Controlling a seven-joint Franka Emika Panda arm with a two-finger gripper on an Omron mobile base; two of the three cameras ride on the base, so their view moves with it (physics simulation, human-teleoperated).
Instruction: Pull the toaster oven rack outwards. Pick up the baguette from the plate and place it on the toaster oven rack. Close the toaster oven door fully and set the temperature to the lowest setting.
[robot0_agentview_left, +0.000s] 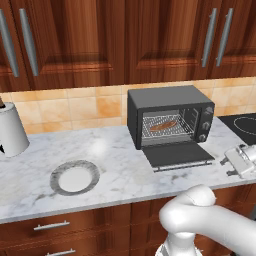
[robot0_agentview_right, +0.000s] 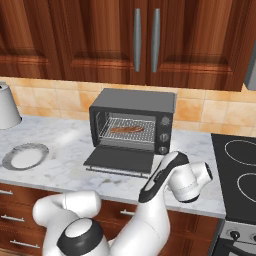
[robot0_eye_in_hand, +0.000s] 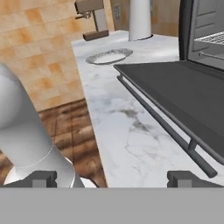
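Observation:
The dark grey toaster oven (robot0_agentview_left: 170, 114) (robot0_agentview_right: 132, 120) stands on the counter with its door (robot0_agentview_left: 177, 154) (robot0_agentview_right: 120, 160) (robot0_eye_in_hand: 183, 96) dropped flat open. Inside, the reddish-brown baguette (robot0_agentview_left: 163, 126) (robot0_agentview_right: 126, 129) lies on the wire rack (robot0_agentview_left: 165, 131) (robot0_agentview_right: 127, 134) (robot0_eye_in_hand: 214, 38). The round plate (robot0_agentview_left: 75, 178) (robot0_agentview_right: 25, 156) (robot0_eye_in_hand: 108, 56) lies bare to the oven's left. My gripper (robot0_agentview_left: 232, 162) (robot0_eye_in_hand: 114, 178) is open and holds nothing. It hangs low over the counter's front edge, just right of the door's handle bar (robot0_eye_in_hand: 166, 127), and looks along it towards the plate.
Round knobs (robot0_agentview_left: 204, 125) (robot0_agentview_right: 164, 135) run down the oven's right panel. A white canister (robot0_agentview_left: 10, 131) (robot0_eye_in_hand: 140, 19) stands at the far left of the marble counter (robot0_agentview_left: 115, 170). A black stovetop (robot0_agentview_right: 237, 175) lies to the right. Wall cabinets hang above.

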